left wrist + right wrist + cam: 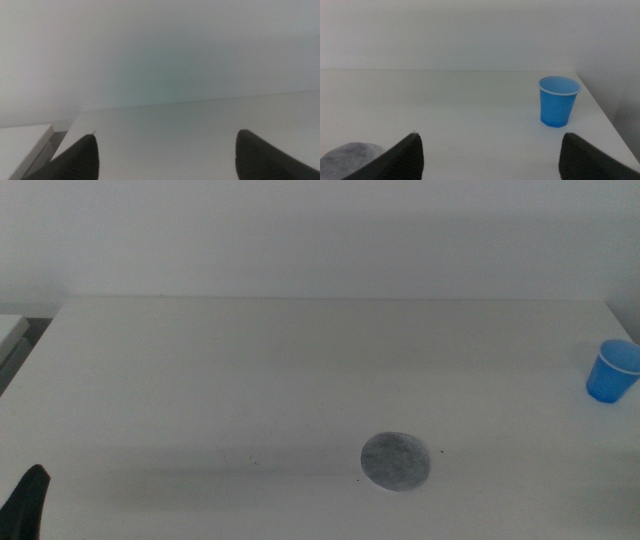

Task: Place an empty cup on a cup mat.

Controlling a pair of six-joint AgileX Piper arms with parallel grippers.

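White counter [250, 370] under a pale wall fills our view. We see the cup [612, 371] upright at the right edge of the frame, well apart from the cup mat [396, 461] lying lower centre. Our right pincer [490, 155] is spread and empty, facing the cup; our left pincer [167, 157], also spread, waits at lower left. Nothing is grasped yet, so we judge the reach comes next: close around the cup's wall.

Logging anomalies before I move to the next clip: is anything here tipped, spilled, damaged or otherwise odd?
Nothing stands out. The cup stands upright near the table's right edge, apart from the cup mat, which lies flat. The left gripper and right gripper are open and hold nothing.
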